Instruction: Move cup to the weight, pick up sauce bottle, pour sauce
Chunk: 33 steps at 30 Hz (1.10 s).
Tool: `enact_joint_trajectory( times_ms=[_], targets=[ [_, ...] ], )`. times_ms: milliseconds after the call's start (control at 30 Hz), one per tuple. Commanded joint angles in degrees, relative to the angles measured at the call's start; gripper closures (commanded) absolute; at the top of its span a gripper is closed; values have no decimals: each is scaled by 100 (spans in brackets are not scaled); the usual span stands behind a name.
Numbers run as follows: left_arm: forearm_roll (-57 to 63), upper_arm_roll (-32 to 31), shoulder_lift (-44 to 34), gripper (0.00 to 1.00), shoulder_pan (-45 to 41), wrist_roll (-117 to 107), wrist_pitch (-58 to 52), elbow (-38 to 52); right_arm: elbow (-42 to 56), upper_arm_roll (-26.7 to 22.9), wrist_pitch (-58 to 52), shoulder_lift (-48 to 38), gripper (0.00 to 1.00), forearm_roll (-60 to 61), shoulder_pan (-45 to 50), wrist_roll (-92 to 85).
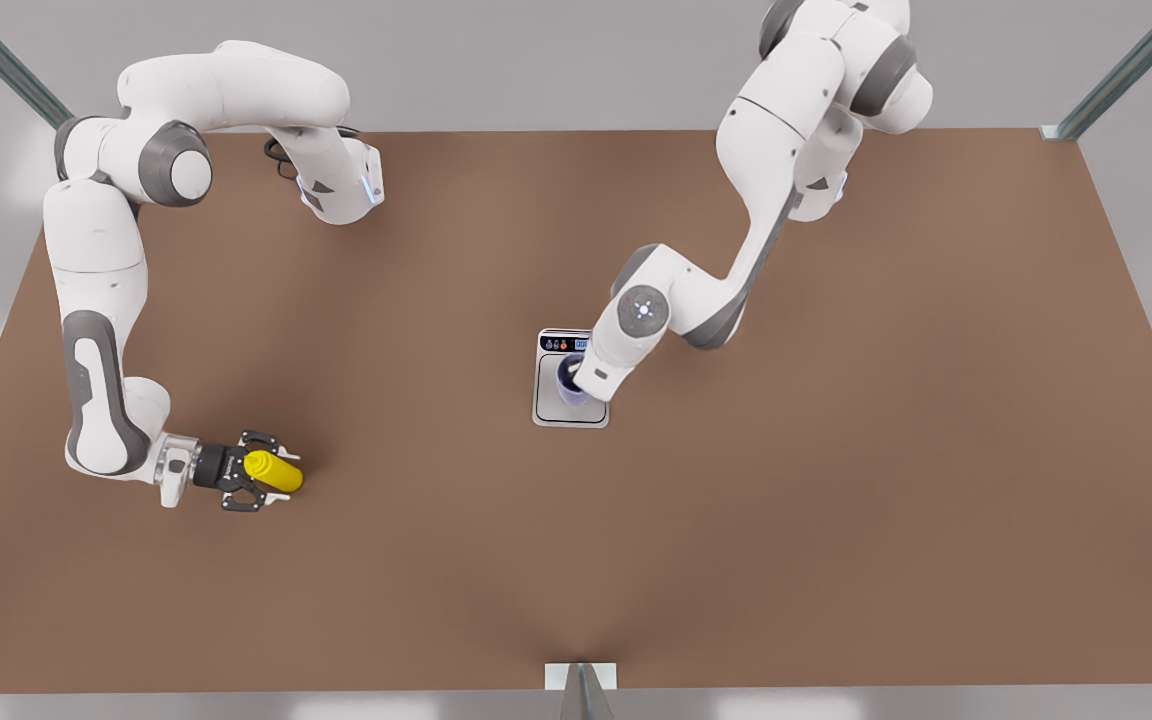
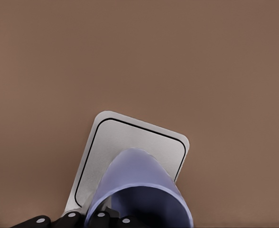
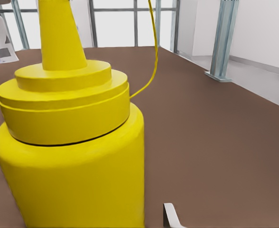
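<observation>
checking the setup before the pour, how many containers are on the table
2. The cup stands on the scale mid-table, at the left gripper. The sauce bottle is near the front view's left, between the right gripper's fingers.

A brown table (image 1: 836, 500) spans the scene, plain and matte. Metal frame posts (image 1: 1126, 70) rise beyond the table's far corners, grey and slanted in the front view. At the table's near edge, a small white bracket (image 1: 581, 676) holds another grey post, midway along that edge.
</observation>
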Motion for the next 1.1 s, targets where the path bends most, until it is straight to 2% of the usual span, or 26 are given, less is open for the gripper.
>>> enact_joint_trajectory(
  times_ms=[0, 33, 67, 133, 300, 333, 367, 400, 433, 600, 633, 667, 700, 767, 833, 867, 900, 967, 1033, 1067],
  targets=[
    [-445, -1, 11, 79, 0, 30, 22, 0, 7, 0, 0, 0, 32, 9, 0, 0],
    [-436, -1, 11, 69, -8, 30, 31, 8, 7, 0, 0, 0, 34, 44, 0, 0],
    [-392, -1, 11, 55, -8, 30, 31, 8, -2, 0, 0, 0, 34, 44, 0, 0],
    [-366, -1, 46, 48, -8, 39, 31, 8, -2, 0, 0, 0, 38, 44, 0, 9],
    [-357, -1, 125, 48, -8, 39, 40, 17, 7, 9, -9, 0, 43, 70, 0, 18],
    [-357, -1, 116, 45, -8, 39, 31, 17, 7, 9, -26, 0, 43, 88, 0, 26],
    [-357, 17, 73, 27, 0, 109, -30, 26, 7, 9, -26, 0, 44, 88, 0, 26],
    [-357, 26, 46, 22, 0, 100, -39, 17, -2, 9, -26, 0, 45, 132, 0, 26],
    [-357, 43, 11, 6, -8, 91, -215, 26, -2, 9, -35, 0, 45, 132, 0, 35],
    [-357, 421, -648, 6, 0, 144, -1181, 44, 77, 27, -88, -325, 45, 158, 61, 720],
    [-357, 675, -973, 6, 9, 170, -1577, 44, 139, -9, -27, -527, 45, 88, 254, 1168],
    [-366, 1238, -1316, 6, 9, 635, -2130, 35, 244, -140, 35, -712, 45, -61, 579, 1731],
    [-366, 1765, -1509, 0, 9, 917, -2421, 0, 315, -167, 333, -870, 45, -342, 799, 2302],
    [-418, 3345, -1677, 0, 0, 2181, -3027, -9, 341, -176, 992, -1134, 45, -729, 1519, 3286],
    [-401, 4226, -1720, 0, 166, 3394, -3080, -176, 324, -176, 1598, -1266, 45, -1019, 2187, 4051],
    [-366, 4051, -2019, 0, 1107, 4247, -3151, -185, 271, -184, 2003, -1362, 45, -1116, 2610, 4517],
    [-305, 3569, -2283, 0, 2029, 4907, -3151, -185, 262, -184, 2425, -1424, 45, -1432, 3084, 5175],
    [873, 1530, -2634, 0, 3656, 4925, -3274, -115, 323, -158, 2953, -1547, 45, -2881, 3761, 6977],
    [909, 351, -2705, 0, 4386, 4934, -3476, 114, 324, -123, 3059, -1679, 45, -4332, 4165, 8551],
    [1040, 342, -2582, 0, 4377, 4951, -3520, 219, 297, -123, 3059, -1802, 45, -4824, 4377, 8982]
  ],
)
